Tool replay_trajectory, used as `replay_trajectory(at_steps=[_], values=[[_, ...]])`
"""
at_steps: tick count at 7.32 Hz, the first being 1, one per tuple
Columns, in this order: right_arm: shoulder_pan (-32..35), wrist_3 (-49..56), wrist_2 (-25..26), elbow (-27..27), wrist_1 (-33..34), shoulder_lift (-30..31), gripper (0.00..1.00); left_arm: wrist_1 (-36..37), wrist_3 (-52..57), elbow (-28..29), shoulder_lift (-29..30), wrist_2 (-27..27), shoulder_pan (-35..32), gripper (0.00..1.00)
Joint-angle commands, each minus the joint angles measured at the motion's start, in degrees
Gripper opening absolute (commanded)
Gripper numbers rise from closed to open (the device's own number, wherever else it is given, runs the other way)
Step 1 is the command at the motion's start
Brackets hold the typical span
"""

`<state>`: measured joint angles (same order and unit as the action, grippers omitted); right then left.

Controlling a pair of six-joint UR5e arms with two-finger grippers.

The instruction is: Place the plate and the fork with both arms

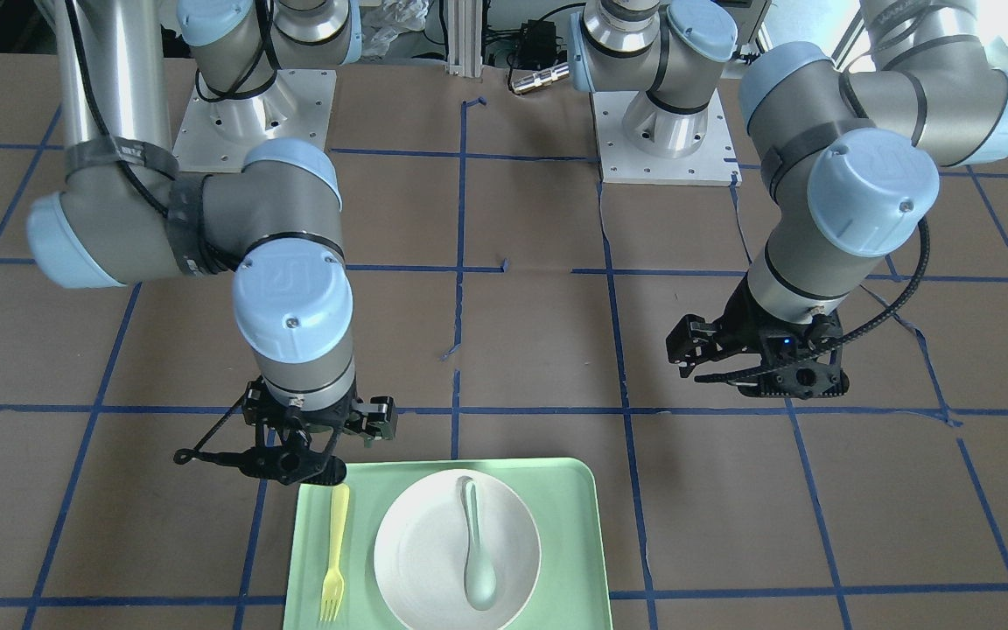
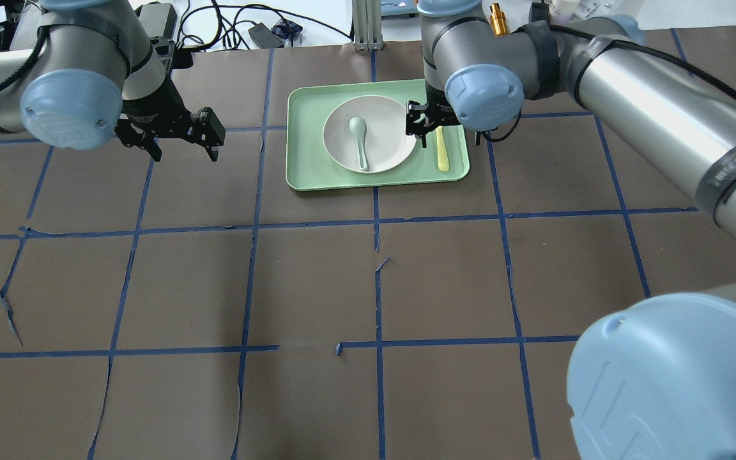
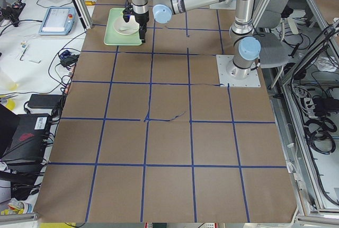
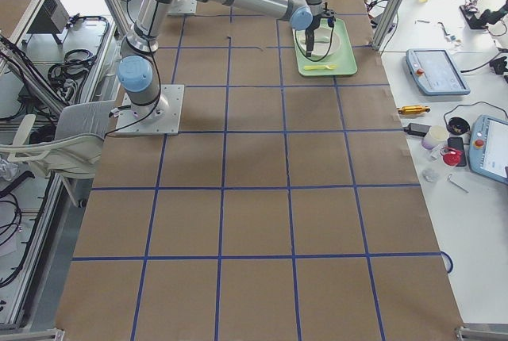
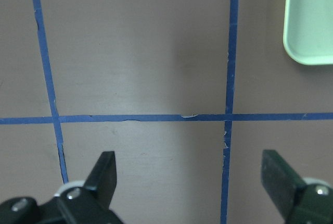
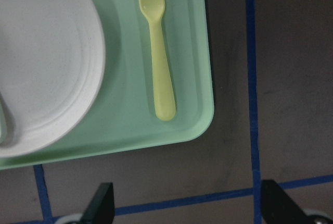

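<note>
Front-facing view: a rectangular light-green tray [image 1: 574, 525] lies on the brown table with a blue tape grid [image 1: 539, 350]. The round off-white plate [image 1: 416, 551] sits in the tray with a pale grey-green spoon [image 1: 476, 560] in it. The slim pale-yellow plastic fork [image 1: 334, 547] lies flat just beside the plate.

Overhead view: the right gripper [image 2: 424, 124] hovers near the fork's handle end. The left gripper [image 2: 181, 142] hangs well apart from the tray.

Wrist views: both grippers' jaws stand wide apart and hold nothing.

Light-green tray [image 1: 576, 525], grey-green spoon [image 1: 477, 553], blue-taped table [image 1: 539, 350]
</note>
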<state>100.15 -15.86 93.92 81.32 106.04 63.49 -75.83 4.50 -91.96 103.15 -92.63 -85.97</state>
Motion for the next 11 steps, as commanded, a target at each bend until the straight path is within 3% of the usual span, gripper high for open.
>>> replay_trajectory(at_steps=[1, 4, 6, 11], values=[[-3.5, 2.5, -5.6, -0.3, -13.9, 9.7, 1.00, -6.9, -5.1, 2.3, -2.7, 0.2, -0.6, 1.00], [-2.8, 4.1, -2.3, -0.1, -21.8, 19.3, 1.00, -10.7, -7.9, 2.7, -5.1, 1.0, -4.5, 1.00], [-3.6, 5.0, -1.8, 0.7, -22.1, 19.0, 1.00, -10.9, -11.7, 2.7, -6.3, 2.6, -7.1, 1.00], [-3.9, 5.0, -2.0, 2.7, -21.4, 19.2, 1.00, -12.2, -6.7, 2.5, -8.1, 2.6, -6.7, 1.00]])
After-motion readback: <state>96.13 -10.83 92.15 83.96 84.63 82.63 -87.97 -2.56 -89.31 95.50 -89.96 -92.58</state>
